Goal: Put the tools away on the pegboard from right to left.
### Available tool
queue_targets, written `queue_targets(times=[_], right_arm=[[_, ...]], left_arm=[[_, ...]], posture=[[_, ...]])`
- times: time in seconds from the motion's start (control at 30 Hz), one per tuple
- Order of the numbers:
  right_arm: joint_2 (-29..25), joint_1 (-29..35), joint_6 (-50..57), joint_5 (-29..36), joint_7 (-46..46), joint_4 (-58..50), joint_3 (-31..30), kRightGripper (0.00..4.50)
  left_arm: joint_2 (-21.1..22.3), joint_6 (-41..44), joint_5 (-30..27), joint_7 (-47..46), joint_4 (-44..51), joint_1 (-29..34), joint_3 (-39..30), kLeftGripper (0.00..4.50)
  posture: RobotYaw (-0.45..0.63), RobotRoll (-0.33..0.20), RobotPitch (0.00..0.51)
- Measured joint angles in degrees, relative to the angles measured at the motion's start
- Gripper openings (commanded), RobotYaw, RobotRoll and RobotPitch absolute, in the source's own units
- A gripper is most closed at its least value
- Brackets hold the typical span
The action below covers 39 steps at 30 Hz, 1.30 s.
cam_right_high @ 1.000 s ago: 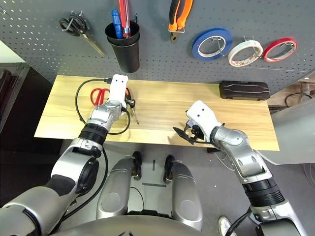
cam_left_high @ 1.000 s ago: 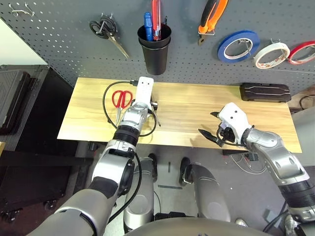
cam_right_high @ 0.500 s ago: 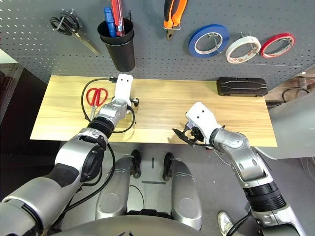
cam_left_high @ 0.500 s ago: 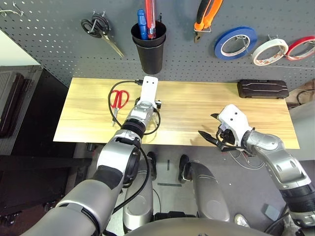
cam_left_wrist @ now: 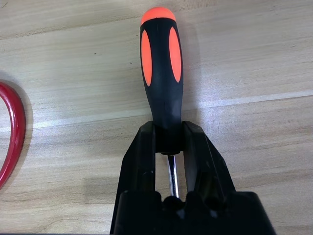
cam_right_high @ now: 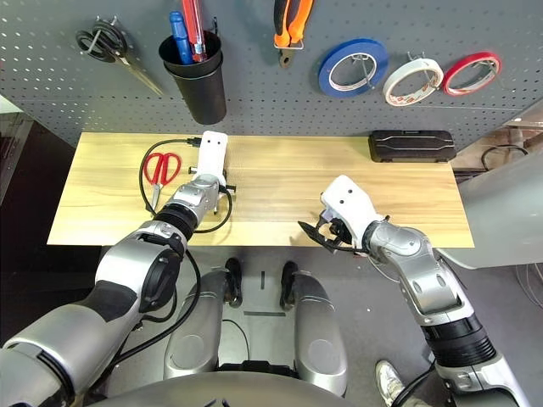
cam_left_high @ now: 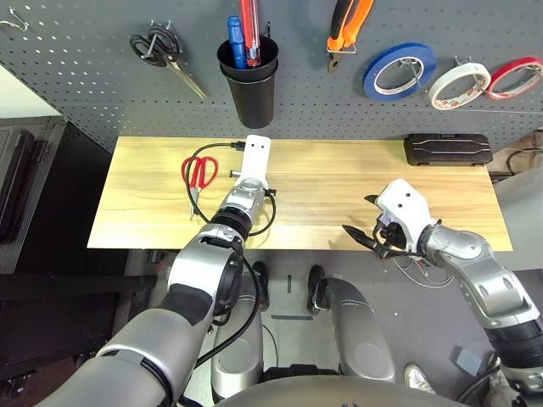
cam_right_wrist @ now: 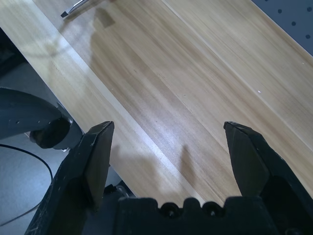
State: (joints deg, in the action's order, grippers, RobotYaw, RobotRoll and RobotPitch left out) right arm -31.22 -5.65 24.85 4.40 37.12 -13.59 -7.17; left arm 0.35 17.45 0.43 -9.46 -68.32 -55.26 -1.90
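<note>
1. the left gripper [cam_left_wrist: 168, 147] is low over the wooden table [cam_left_high: 339, 182], its two black fingers [cam_left_wrist: 143, 161] closed in on the small screwdriver [cam_left_wrist: 161, 73], one on each side of the neck where the orange-red and black handle meets the metal shaft
2. the screwdriver lies flat on the table; its handle runs straight out ahead of the left gripper and its shaft runs back between the fingers toward the wrist
3. the red-handled scissors [cam_left_high: 198, 174] lie on the table just to the left of the left gripper, apart from it; one red loop shows at the edge of the left wrist view
4. a black cable [cam_left_high: 191, 161] loops around the left wrist, close to the scissors
5. the right gripper [cam_left_high: 371, 227] hangs at the near edge of the table, well to the right of the left gripper, its fingers spread wide with nothing between them
6. beyond both grippers stands the pegboard [cam_left_high: 85, 85]; the orange-and-black-handled pliers [cam_left_high: 348, 25] and the white tape roll [cam_left_high: 458, 85] hang on it, above and ahead of the right gripper
7. a black cup [cam_left_high: 249, 85] on the pegboard is straight ahead of the left gripper, with black-handled scissors [cam_left_high: 161, 52] hanging to its left
8. a blue tape roll [cam_left_high: 399, 72] and a red tape roll [cam_left_high: 515, 76] flank the white one; a black case [cam_left_high: 447, 148] lies on the table below them
</note>
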Motion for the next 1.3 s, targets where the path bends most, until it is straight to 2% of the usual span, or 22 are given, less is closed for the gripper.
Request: queue_targets(times=[0.13,0.27,0.47,0.6,0.73,0.87,1.03,1.3], right_arm=[[1.59,0.2,-6.25,1.54,0.09,0.66,1.57,4.5],[3.61,0.55,-14.99,3.63,1.01,4.14,3.37,4.5],[7.22,0.29,-28.81,6.43,3.42,12.23,5.26,4.5],[10.58,-0.84,-40.24,8.6,6.18,19.27,6.09,4.5],[15.07,-3.48,-51.16,12.14,9.32,26.05,6.63,4.5],[18.57,-6.25,-61.61,17.3,14.8,33.59,8.36,4.5],[22.27,-9.5,-69.42,23.69,21.19,40.22,10.79,4.5],[23.57,-11.43,-72.07,24.29,22.26,45.89,12.51,4.5]], left_arm=[[0.17,-0.24,0.0,0.62,1.92,1.39,0.17,0.67],[0.44,0.52,-0.47,2.62,9.04,5.88,0.12,0.67],[0.84,6.04,-2.79,5.71,27.12,17.04,-1.03,0.67],[1.19,8.17,-3.71,6.72,43.47,27.3,-1.5,0.67],[1.9,6.44,-4.57,9.34,56.06,33.95,-1.47,0.67],[1.42,0.2,-5.35,10.41,65.37,39.44,-1.9,0.67],[0.5,-6.22,-7.59,11.06,72.72,42.72,-3.65,0.67],[1.24,-9.05,-13.87,12.63,86.68,44.9,-7.17,0.67]], posture=[[0.04,0.0,0.349],[0.07,0.0,0.335],[0.11,0.0,0.302],[0.14,0.0,0.276],[0.17,0.0,0.256],[0.2,0.0,0.245],[0.22,0.0,0.239],[0.25,0.0,0.245]])
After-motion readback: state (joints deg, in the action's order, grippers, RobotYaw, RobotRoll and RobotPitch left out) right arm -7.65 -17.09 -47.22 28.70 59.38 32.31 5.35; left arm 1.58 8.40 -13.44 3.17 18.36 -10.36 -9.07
